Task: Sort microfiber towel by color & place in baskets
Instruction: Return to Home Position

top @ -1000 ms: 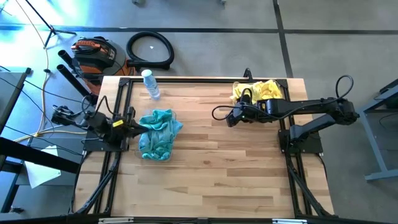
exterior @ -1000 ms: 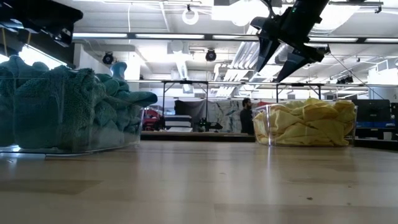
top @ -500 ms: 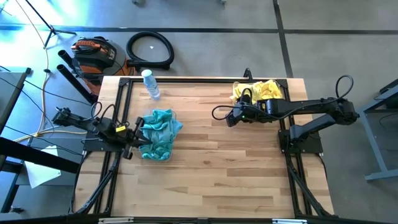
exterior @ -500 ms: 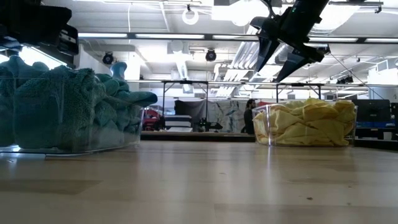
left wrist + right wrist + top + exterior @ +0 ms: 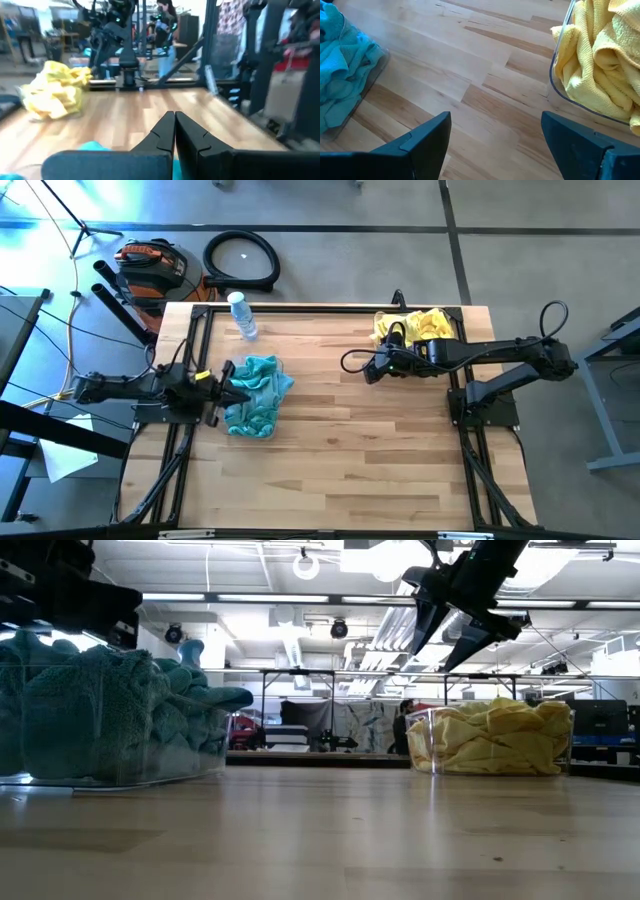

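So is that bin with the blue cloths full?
Full: teal cloths heap above the rim of the bin, one poking out past its side.

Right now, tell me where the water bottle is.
In the high view the clear water bottle is near the far edge of the table on the left arm's side, just beyond the teal towels.
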